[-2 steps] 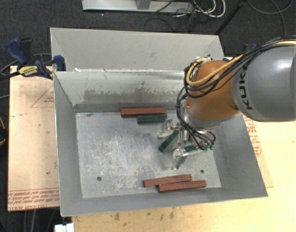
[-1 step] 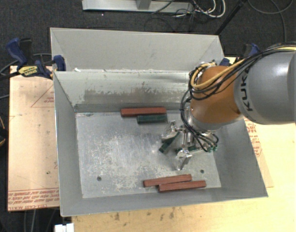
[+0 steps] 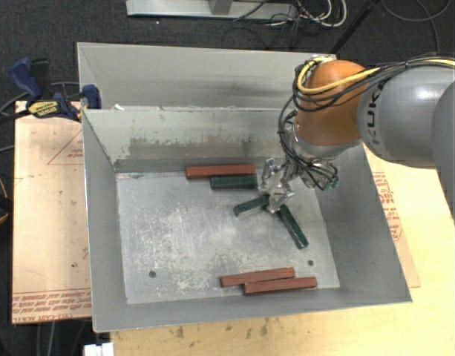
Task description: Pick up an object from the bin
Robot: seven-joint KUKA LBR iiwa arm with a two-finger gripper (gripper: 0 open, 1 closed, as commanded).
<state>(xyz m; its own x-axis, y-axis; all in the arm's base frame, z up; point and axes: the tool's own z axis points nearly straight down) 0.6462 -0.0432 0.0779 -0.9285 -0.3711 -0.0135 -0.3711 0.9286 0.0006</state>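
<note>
My gripper (image 3: 275,196) is low in the right half of the bin, its metal fingers down over the spot where two dark green sticks meet. One dark green stick (image 3: 249,207) points left from the fingers; the other dark green stick (image 3: 293,226) runs down and to the right. The fingertips sit right at their joined ends, and I cannot make out whether either stick is between them. Just left of the gripper, near the back wall, lie a reddish-brown bar (image 3: 220,171) and a dark green bar (image 3: 232,183) side by side.
Two reddish-brown bars (image 3: 267,280) lie together near the front wall. The arm with its orange cover and cables hangs over the bin's right back corner. The left half of the bin floor is bare metal.
</note>
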